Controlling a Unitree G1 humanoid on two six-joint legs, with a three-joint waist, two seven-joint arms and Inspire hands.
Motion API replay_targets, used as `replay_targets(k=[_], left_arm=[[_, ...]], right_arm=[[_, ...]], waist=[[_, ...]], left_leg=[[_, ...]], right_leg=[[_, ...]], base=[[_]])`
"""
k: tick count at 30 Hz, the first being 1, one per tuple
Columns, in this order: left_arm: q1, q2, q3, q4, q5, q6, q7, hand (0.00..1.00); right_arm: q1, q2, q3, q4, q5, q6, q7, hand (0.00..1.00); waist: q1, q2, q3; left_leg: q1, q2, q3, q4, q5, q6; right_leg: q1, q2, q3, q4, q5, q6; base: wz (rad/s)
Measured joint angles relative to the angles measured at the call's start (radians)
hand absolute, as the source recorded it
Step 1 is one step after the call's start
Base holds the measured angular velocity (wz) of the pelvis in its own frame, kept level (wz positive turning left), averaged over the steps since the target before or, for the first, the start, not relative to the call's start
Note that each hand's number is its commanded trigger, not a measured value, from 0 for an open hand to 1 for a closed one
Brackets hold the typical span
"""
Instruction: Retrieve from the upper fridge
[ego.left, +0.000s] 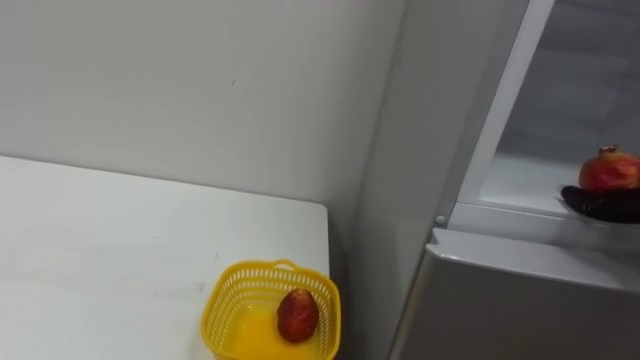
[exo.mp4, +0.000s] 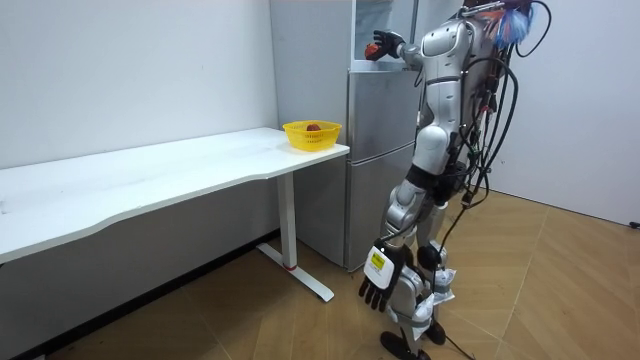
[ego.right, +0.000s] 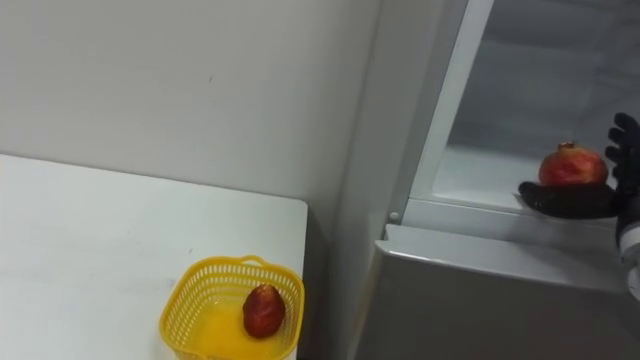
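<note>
Table (ego.left: 120, 250), white and long, runs along a pale wall (ego.left: 200, 80) over a wooden floor (exo.mp4: 560, 290), its right end just beside the grey fridge (exo.mp4: 375, 150) that the robot stands facing. At that end sits a yellow basket (ego.left: 240, 272) with one red fruit (ego.left: 297, 315) inside. At the front edge of the open upper compartment, the right robot hand (ego.right: 570, 202) is open beside a pomegranate (ego.right: 572, 165). The left robot hand (exo.mp4: 385, 278) hangs low by the legs, fingers relaxed.
</note>
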Motion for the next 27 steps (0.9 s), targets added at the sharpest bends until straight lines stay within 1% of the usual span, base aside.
replay_targets(k=[2,4,6,7,12,15,18,21,24,27], left_arm=[[0.004,0.000,0.000,-0.007,0.000,0.001,0.000,0.00],[0.006,0.000,0.000,-0.008,0.000,0.001,0.000,0.00],[0.008,0.000,0.000,-0.009,0.000,0.001,0.000,0.00],[0.008,0.000,0.000,-0.009,0.000,0.001,0.000,0.00],[0.011,-0.003,0.000,-0.009,0.014,0.001,-0.002,0.00],[0.017,-0.005,0.000,-0.009,0.030,0.000,-0.002,0.00],[0.019,-0.005,0.000,-0.008,0.030,0.000,-0.002,0.00],[0.021,-0.005,0.000,-0.007,0.030,0.000,-0.003,0.00],[0.021,-0.005,0.000,-0.006,0.030,0.001,-0.004,0.00],[0.022,-0.005,0.000,-0.006,0.030,0.001,-0.004,0.00]], right_arm=[[0.000,0.000,0.000,0.000,0.010,0.000,-0.001,0.00],[0.000,0.000,0.000,0.000,0.012,0.000,-0.001,0.00],[-0.002,0.000,0.000,0.000,0.012,0.000,-0.001,0.00],[-0.003,0.000,0.000,0.000,0.012,0.000,-0.001,0.00],[-0.008,0.000,-0.001,0.000,0.011,-0.001,0.006,0.00],[-0.009,-0.003,-0.001,0.002,0.011,-0.003,0.026,0.00],[-0.010,-0.017,-0.001,0.028,0.013,-0.004,0.054,0.00],[-0.022,-0.019,-0.001,0.047,0.013,-0.005,0.075,0.00],[-0.026,-0.023,0.001,0.064,0.012,-0.004,0.089,0.00],[-0.030,-0.023,0.001,0.077,0.012,-0.004,0.097,0.00]], waist=[[0.000,0.004,-0.0029],[0.000,0.014,-0.0092],[0.002,0.020,-0.0104],[0.003,0.025,-0.0087],[0.003,0.033,-0.0034],[0.001,0.032,-0.0032],[0.004,0.030,-0.0021],[0.005,0.027,-0.0005],[0.007,0.024,-0.0021],[0.007,0.024,-0.0020]], left_leg=[[0.000,0.000,-0.003,0.000,0.000,0.000],[0.000,0.000,-0.004,0.000,0.000,0.000],[0.001,-0.001,-0.004,0.000,0.000,0.000],[0.001,-0.001,-0.004,0.000,0.001,0.000],[0.000,0.000,-0.004,0.000,0.003,-0.002],[-0.001,0.000,-0.004,0.000,0.003,-0.003],[-0.001,-0.001,-0.004,0.000,0.003,-0.003],[-0.002,-0.001,-0.005,0.000,0.003,-0.003],[-0.002,-0.001,-0.005,0.001,0.003,-0.003],[-0.002,-0.001,-0.005,0.002,0.003,-0.003]], right_leg=[[0.000,0.000,-0.007,0.000,0.000,0.000],[0.001,-0.001,-0.008,0.000,0.000,0.000],[0.003,-0.001,-0.008,0.000,0.000,0.000],[0.003,-0.001,-0.008,0.000,0.000,0.000],[0.002,-0.001,-0.008,0.001,0.000,0.000],[0.001,-0.001,-0.005,-0.001,0.000,0.000],[0.001,-0.001,-0.004,-0.001,0.000,0.000],[0.001,-0.001,-0.004,-0.002,0.000,0.000],[0.001,0.000,-0.001,-0.002,0.000,0.000],[0.001,0.000,0.000,-0.001,0.000,0.000]], base=[[0.05],[0.00],[0.00],[0.00],[0.00],[0.00],[0.00],[0.00],[0.00],[0.00]])
